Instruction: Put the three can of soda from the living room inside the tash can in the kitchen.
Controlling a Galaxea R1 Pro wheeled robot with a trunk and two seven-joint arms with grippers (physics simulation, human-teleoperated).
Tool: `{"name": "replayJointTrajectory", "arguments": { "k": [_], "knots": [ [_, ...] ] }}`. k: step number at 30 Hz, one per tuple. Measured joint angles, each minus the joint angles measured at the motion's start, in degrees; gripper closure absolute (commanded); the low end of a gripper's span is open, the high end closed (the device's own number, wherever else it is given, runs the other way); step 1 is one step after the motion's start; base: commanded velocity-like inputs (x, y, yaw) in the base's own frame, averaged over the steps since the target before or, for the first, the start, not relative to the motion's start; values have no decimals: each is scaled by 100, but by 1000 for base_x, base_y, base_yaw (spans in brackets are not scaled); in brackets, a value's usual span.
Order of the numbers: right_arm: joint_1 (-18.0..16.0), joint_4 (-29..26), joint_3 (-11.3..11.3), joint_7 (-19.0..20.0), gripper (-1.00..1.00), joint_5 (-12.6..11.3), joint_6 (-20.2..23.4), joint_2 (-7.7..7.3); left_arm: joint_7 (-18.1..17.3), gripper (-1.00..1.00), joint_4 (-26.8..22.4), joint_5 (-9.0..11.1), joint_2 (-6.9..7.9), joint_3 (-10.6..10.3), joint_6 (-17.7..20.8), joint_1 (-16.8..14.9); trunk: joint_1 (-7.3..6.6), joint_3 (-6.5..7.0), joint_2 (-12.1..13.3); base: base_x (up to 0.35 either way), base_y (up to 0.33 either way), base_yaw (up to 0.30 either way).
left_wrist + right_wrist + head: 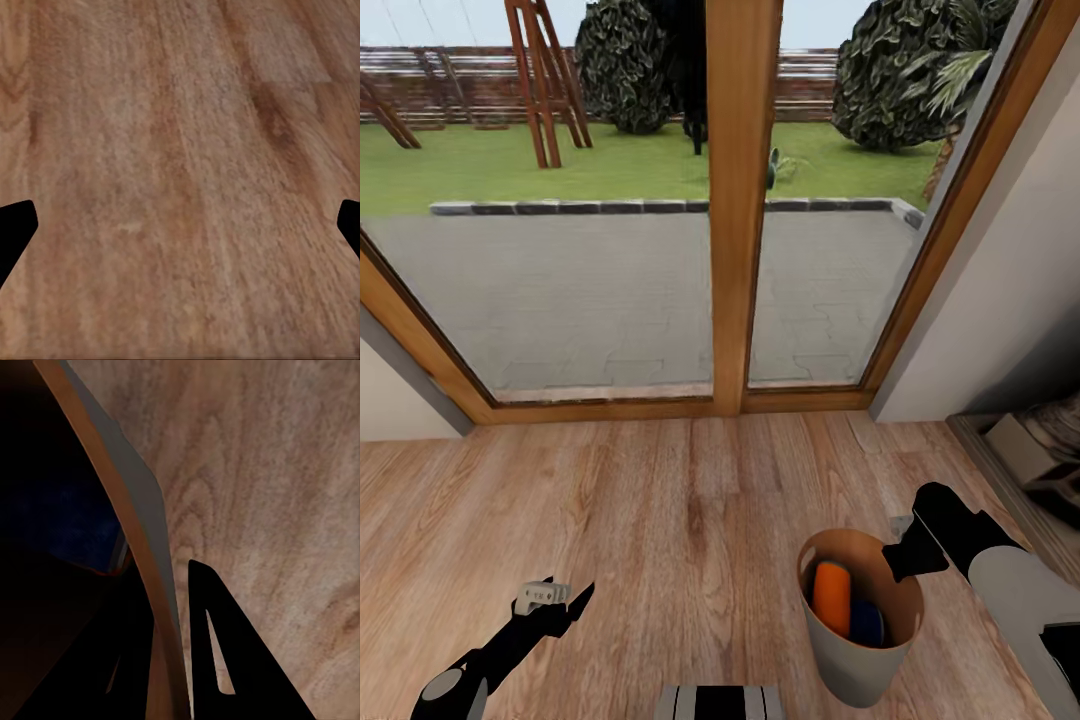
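- While the trash can (857, 640) hangs tilted just above the plank floor (660, 520), its rim is pinched by the right gripper (905, 552); the right wrist view shows one finger inside the wall (142, 532) and one outside, clenched on it.
- Inside the bin: an orange can (831, 597) standing against the brown lining, a blue can (867, 622) beside it. A third can is not distinguishable; cannot confirm.
- Judgement: the bin is carried by its rim as a container, so the cans travel together toward the kitchen; the tilt follows from the one-sided grip.
- Left gripper (565, 597) is held low and out to the side, well apart from the bin. Left wrist view shows fingertips (15, 232) spread wide over bare wood, holding nothing.
- Floor: warm wood planks, visible grain.
- Room: wood-framed glass doors (743, 200) straight ahead; paved patio, lawn and shrubs beyond. Pale wall at right.
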Motion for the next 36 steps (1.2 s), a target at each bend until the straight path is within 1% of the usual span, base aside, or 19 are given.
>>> {"name": "replayJointTrajectory", "arguments": {
  "k": [13,16,17,18,19,21,36],
  "knots": [
    [-1,0,7,-2,100,7,-2,-8,0,-100,0,0,0,0,0,0,-1,-1,0,0,0,0],
    [-83,22,61,24,100,-14,31,-14,1,-100,-2,0,1,2,0,3,4,-64,-6,0,0,0],
    [-102,33,88,38,100,-91,31,-51,1,-100,-2,0,1,2,0,4,5,-86,-7,0,0,0],
    [-93,33,76,57,100,-216,31,-124,1,-100,-2,0,1,2,0,4,8,-108,-8,0,0,0],
    [-77,29,55,51,100,-262,31,-148,1,-100,-2,1,1,2,0,3,8,-109,-9,0,0,0],
    [-89,35,56,55,100,-225,31,-131,1,-100,-2,1,1,2,0,4,8,-108,-9,0,0,0],
    [-84,28,60,55,100,-234,31,-135,1,-100,-2,1,1,-3,0,3,8,-108,-9,0,0,0]
  ]
}}
